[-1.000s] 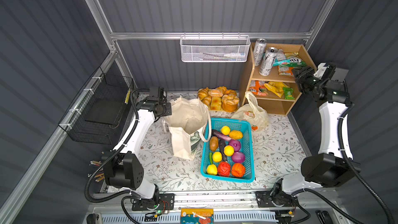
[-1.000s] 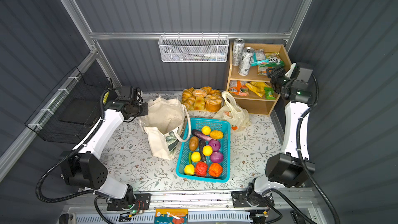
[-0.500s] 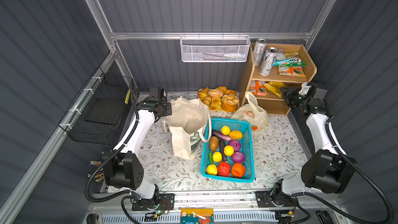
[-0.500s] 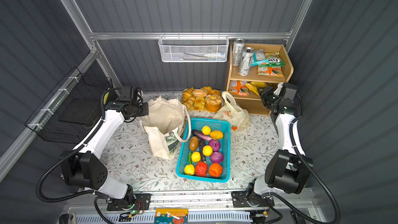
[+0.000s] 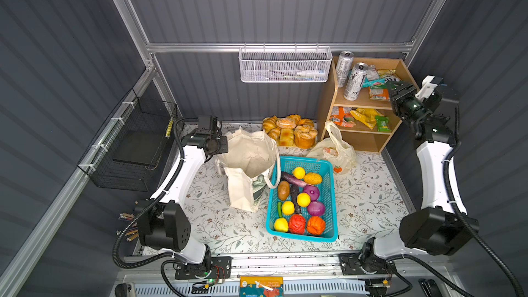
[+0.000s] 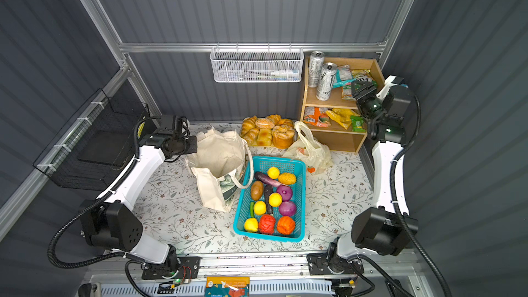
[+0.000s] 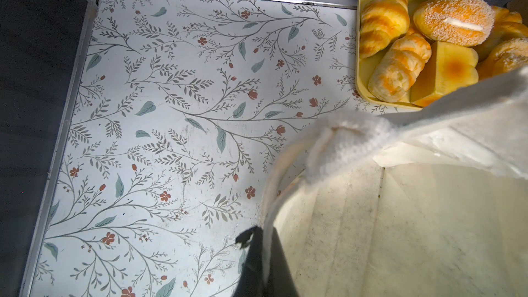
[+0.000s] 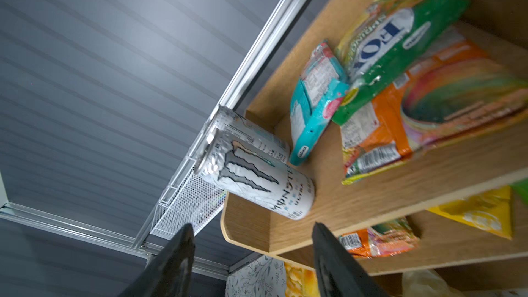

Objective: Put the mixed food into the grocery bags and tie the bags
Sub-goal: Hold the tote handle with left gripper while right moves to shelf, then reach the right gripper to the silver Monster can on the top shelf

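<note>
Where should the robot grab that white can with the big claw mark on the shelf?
Probably grip the white drink can around the middle of its round body, coming from the open front of the wooden shelf. It stands upright, and a second silver can sits close behind.

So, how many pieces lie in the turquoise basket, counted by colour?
In the turquoise basket:
yellow pieces: 4
purple pieces: 4
orange pieces: 2
red piece: 1
brown piece: 1
green piece: 1
Total: 13
</note>
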{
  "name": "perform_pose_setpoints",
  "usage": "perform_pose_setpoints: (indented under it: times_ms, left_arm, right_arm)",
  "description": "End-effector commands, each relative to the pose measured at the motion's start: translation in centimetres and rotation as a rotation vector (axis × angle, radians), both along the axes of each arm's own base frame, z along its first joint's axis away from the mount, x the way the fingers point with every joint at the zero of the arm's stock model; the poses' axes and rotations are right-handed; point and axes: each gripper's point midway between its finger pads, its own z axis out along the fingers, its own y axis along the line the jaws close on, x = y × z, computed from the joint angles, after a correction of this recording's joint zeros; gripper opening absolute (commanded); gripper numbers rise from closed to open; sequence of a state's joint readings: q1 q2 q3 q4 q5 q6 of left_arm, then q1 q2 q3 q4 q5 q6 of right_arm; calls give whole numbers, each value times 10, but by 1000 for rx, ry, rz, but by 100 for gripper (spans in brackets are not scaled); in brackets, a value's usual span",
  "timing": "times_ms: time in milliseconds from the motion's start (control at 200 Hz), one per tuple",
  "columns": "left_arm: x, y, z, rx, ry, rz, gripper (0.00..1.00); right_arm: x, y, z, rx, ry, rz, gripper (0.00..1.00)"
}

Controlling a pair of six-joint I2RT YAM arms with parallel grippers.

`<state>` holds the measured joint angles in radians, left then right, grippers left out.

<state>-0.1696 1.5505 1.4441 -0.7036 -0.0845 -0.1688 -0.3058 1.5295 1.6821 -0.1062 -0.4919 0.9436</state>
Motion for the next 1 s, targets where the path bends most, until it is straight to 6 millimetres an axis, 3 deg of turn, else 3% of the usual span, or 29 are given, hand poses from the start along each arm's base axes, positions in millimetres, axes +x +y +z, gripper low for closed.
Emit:
perform_pose_setpoints:
  times_ms: [0, 440, 896, 911, 991]
  left_arm:
    - [-5, -6, -16, -12, 49, -12, 0]
    - [-3, -7, -15, -19, 42, -16, 0]
    - [-3, -7, -12, -18, 33, -13, 0]
    - [-9, -6, -25, -12, 64, -12, 0]
    - [-10, -5, -26, -11, 66, -10, 0]
  right_arm:
    - [20, -10, -21, 52, 64, -19, 66]
    - [35, -34, -48, 169, 153, -77, 66]
    - [52, -39, -69, 220, 190, -72, 64]
    - [53, -39, -70, 221, 195, -72, 64]
    - [57, -42, -70, 215, 193, -77, 64]
